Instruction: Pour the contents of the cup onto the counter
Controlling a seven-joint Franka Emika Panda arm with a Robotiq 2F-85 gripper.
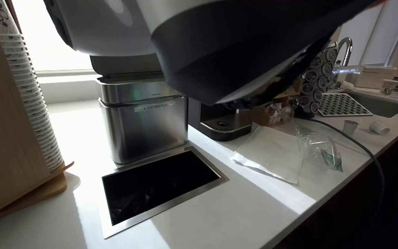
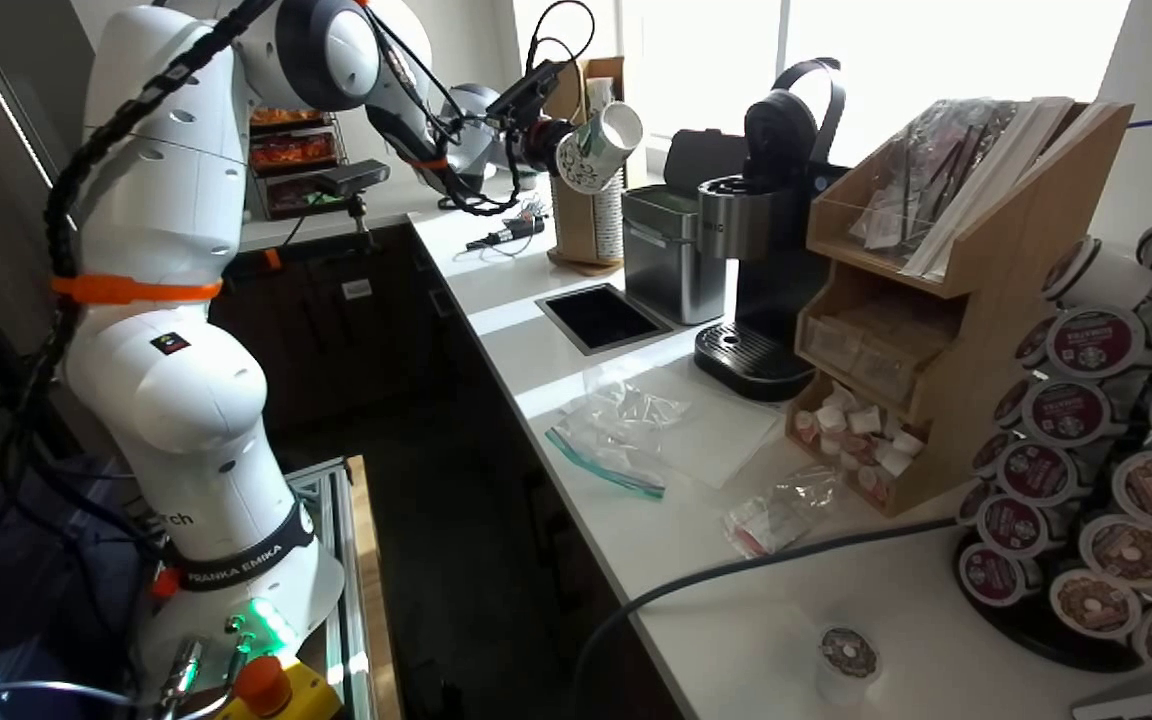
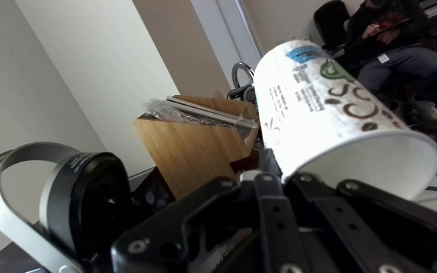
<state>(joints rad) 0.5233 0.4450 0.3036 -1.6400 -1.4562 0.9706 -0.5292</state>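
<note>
The white paper cup with a printed pattern is held in the air above the counter. It also shows in the wrist view, tipped over, with its base up and its mouth turned down to the lower right. The visible inside wall is bare white; no contents show. My gripper is shut on the cup's wall near the rim; it also shows in an exterior view. In an exterior view the arm's dark end fills the top and the cup is hidden. The counter has a dark cut-out.
A steel recycle bin stands behind the cut-out. A coffee maker, a wooden organizer and a pod carousel stand along the wall. A cup stack, plastic bags, a paper sheet and a cable are nearby.
</note>
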